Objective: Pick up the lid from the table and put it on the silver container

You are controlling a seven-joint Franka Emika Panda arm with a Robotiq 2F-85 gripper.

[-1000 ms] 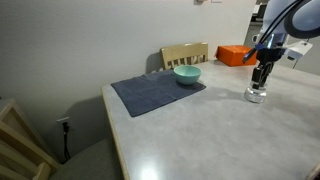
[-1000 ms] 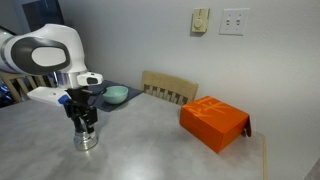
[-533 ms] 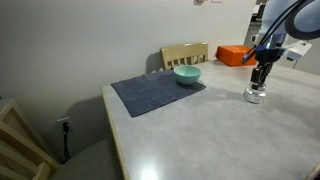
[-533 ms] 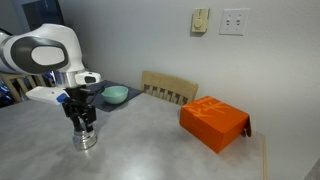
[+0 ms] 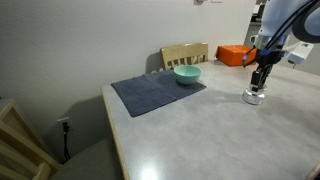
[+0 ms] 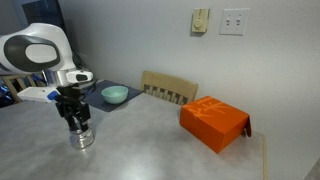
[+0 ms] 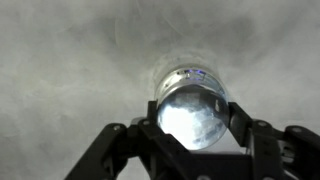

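Observation:
My gripper [image 7: 193, 125] is shut on the lid [image 7: 195, 105], a shiny round metal disc; the black fingers [image 7: 243, 122] press on its left and right edges. The lid sits on top of the silver container [image 7: 190, 73], whose wall shows just beyond the lid. In both exterior views the gripper [image 5: 260, 80] [image 6: 76, 118] points straight down onto the small shiny silver container [image 5: 255, 97] [image 6: 80, 138], which stands on the grey table [image 5: 190, 130]. The lid itself is too small to make out there.
A teal bowl [image 5: 187, 74] [image 6: 115, 95] rests on a dark grey mat [image 5: 150, 93]. An orange box [image 6: 213, 122] [image 5: 232, 54] lies on the table, and a wooden chair back [image 6: 170, 88] rises behind the table's edge. Another wooden chair [image 5: 20, 140] stands at the near corner.
In an exterior view the arm, the gripper and the shiny container under it have shifted slightly to the left. The jaws have stayed shut.

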